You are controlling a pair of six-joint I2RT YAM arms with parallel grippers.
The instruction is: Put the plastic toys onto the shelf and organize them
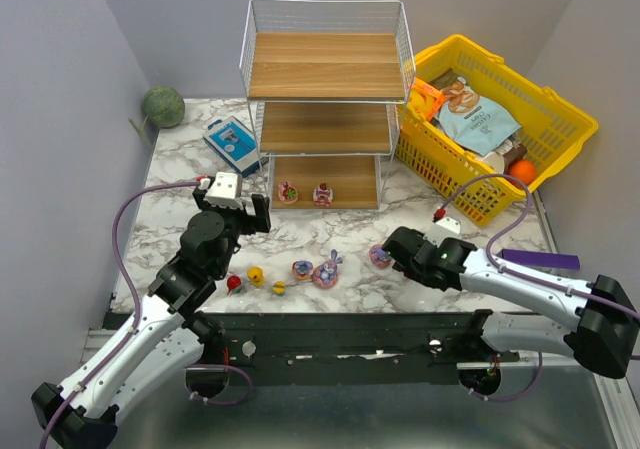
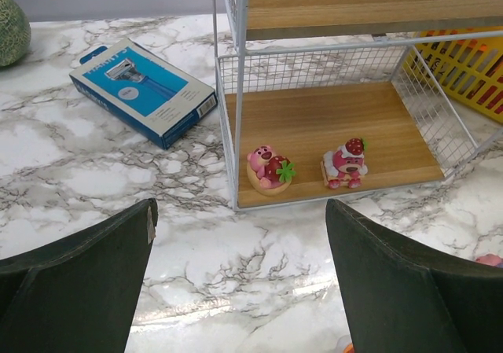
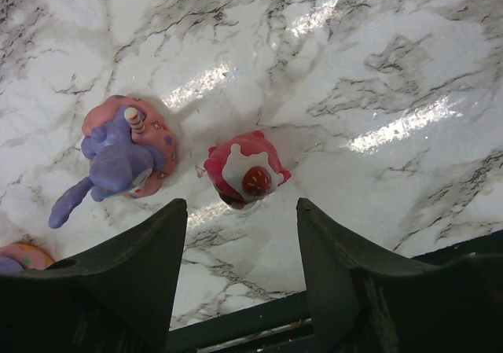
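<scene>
The shelf stands at the back centre, with two pink-red cake-like toys on its bottom board. More plastic toys lie in a row on the marble: a red one, yellow ones, a pink-purple one and a bunny-eared one. My right gripper is open and low over the table, with a red cake toy just beyond its fingertips. My left gripper hangs wide open in front of the shelf, holding nothing.
A blue-white box lies left of the shelf and a green ball sits in the back left corner. The yellow basket with snack packets stands to the shelf's right. The table's front edge is right behind the right fingers.
</scene>
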